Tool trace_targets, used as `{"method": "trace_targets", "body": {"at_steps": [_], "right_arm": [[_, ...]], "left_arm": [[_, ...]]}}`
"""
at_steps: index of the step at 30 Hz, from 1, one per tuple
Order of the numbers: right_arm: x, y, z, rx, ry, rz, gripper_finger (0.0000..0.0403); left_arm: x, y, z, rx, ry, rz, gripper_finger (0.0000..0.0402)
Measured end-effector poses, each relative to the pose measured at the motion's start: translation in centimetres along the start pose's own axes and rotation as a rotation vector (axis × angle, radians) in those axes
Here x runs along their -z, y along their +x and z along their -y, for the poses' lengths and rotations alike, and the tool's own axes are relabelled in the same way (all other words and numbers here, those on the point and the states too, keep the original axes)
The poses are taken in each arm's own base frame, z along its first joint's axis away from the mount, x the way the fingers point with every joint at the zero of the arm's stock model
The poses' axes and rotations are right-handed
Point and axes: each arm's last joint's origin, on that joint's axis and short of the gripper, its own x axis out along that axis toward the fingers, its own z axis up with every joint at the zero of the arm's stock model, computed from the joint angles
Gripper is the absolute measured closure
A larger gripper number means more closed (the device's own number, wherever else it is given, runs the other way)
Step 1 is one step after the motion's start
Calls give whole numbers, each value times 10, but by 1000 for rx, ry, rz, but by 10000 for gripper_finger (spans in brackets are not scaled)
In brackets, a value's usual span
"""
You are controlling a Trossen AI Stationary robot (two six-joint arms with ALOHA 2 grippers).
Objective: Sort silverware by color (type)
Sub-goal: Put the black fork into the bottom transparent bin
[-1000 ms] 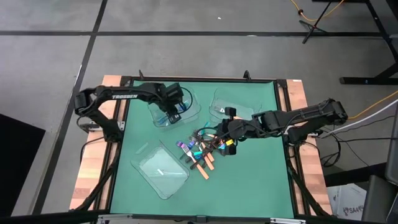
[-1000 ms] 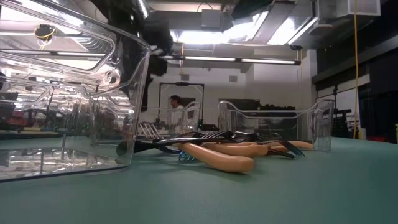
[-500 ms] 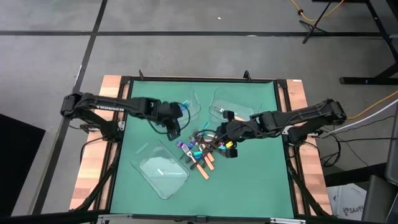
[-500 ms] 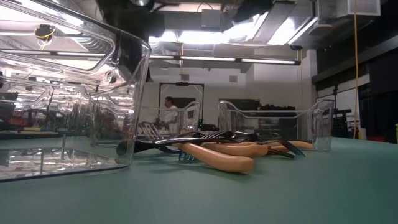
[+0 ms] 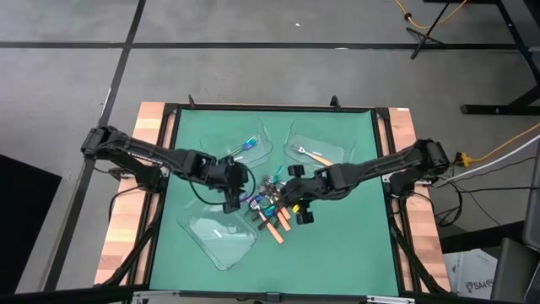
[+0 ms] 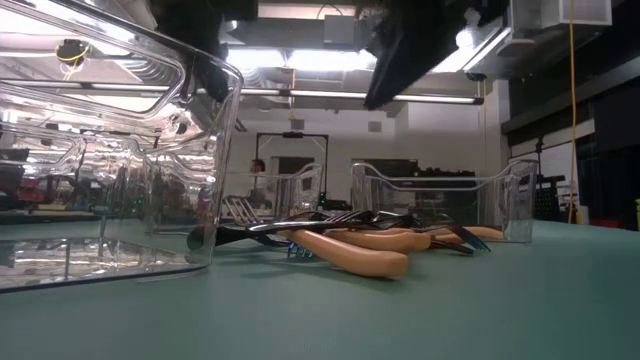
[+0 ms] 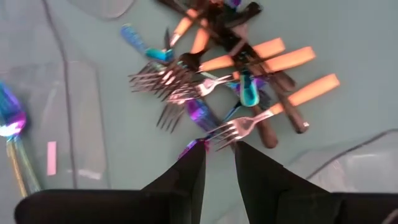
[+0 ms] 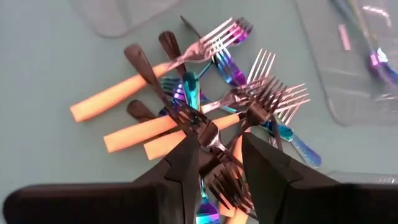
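Observation:
The silverware pile lies mid-table: orange-handled forks, iridescent blue-purple pieces and dark ones, crossed over each other. My left gripper hovers open at the pile's left edge, fingers either side of a silver-tined fork. My right gripper hovers open over the pile's right part, above crossed forks. An iridescent utensil lies in the far-left clear tray. An orange-handled piece lies in the far-right tray.
A third clear tray sits on the near left of the green mat and stands large at the low view's left. Both arms meet over the pile, close together. Bare mat lies to the near right. A person stands far off in the room.
My left gripper has left the far-left tray and swung toward the near edge and the pile, now at its left edge; the iridescent utensil stays lying in that tray. My right gripper has shifted left and nearer, further over the pile. The pile has not moved.

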Motion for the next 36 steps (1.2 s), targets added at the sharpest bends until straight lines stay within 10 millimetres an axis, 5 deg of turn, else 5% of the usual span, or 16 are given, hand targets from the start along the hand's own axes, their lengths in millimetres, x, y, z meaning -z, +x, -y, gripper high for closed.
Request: {"method": "trace_targets", "body": {"at_steps": [22,36], "right_arm": [[16,72,-14,-129,-162,-191,290],[19,85,-3,-132,-140,-204,290]], "left_arm": [[8,-5,23,47,71,14,321],[7,-5,22,10,71,38,321]]}}
